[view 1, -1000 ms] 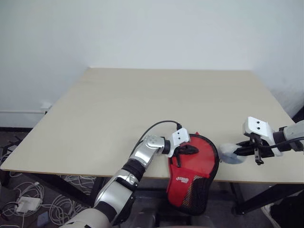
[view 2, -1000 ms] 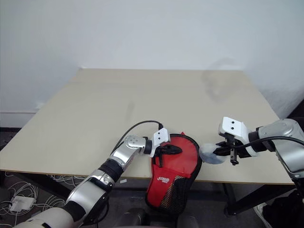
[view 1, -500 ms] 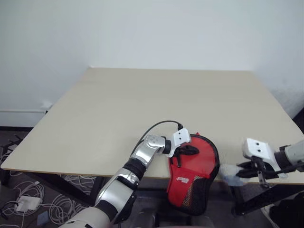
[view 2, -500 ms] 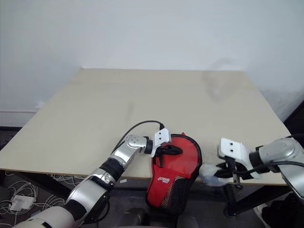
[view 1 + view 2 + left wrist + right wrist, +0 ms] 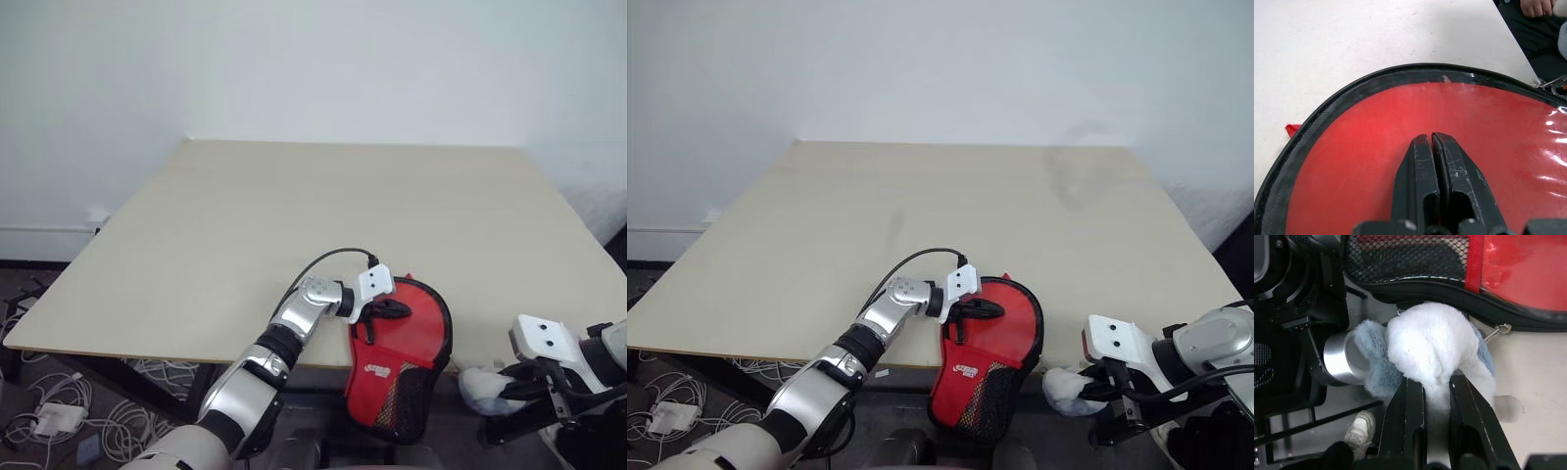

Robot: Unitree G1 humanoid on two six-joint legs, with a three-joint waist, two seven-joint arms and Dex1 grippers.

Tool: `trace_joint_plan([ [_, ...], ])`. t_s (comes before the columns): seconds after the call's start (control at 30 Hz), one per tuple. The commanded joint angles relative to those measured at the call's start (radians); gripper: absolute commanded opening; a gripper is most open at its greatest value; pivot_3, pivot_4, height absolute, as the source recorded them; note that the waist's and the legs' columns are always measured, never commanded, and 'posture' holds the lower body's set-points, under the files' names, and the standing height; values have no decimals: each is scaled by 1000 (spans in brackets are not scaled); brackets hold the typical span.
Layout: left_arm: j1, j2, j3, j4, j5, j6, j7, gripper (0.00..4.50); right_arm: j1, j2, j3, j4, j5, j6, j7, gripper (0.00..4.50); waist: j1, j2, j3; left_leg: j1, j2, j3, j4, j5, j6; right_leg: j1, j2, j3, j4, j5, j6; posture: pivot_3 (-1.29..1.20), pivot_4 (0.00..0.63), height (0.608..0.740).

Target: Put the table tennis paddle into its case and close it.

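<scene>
The left gripper (image 5: 384,311) rests on top of the case (image 5: 397,357), its two black fingers (image 5: 1432,171) pressed together with nothing between them, tips lying flat on the red fabric. The case spreads out under and beyond those tips: its round red part sits on the table (image 5: 323,225) at the near edge, ringed by a black zipper edge that curves just ahead of the fingertips in the left wrist view, while its narrower end with the white logo and black mesh hangs down past the table's edge, below the gripper. No table tennis paddle can be made out; whether it lies inside the case cannot be told. The right gripper (image 5: 509,387) is off the table, out past its near edge and well to the right of the case, and its fingers (image 5: 1408,416) pinch a soft white and pale blue-grey plush wad (image 5: 1432,350). The wad bulges out past the fingertips toward the case, whose mesh section and zipper edge with a small metal pull lie just beyond it in the right wrist view. A person's shoe (image 5: 1359,427) shows on the floor beneath that gripper.
</scene>
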Motion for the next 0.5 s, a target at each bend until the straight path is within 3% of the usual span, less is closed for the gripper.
trace_joint_plan([
  [0.03,13,15,-11,63,39,13,7,0,40,-26,-41,-49,33,-16,54,189,0,0,0,0,0,0,0,0,0,0,0,0,0,0,0,0,0,734],
  [0.27,3,11,-6,78,38,8,10,0,121,-19,-64,-121,38,-37,63,189,1,-1,0,0,0,0,0,0,0,1,0,0,0,0,1,0,0,734],
  [0.5,-10,13,2,91,36,5,12,0,93,23,10,-137,1,-91,-16,189,1,-1,0,0,0,0,0,-1,0,1,0,0,-1,-1,1,0,0,734],
])
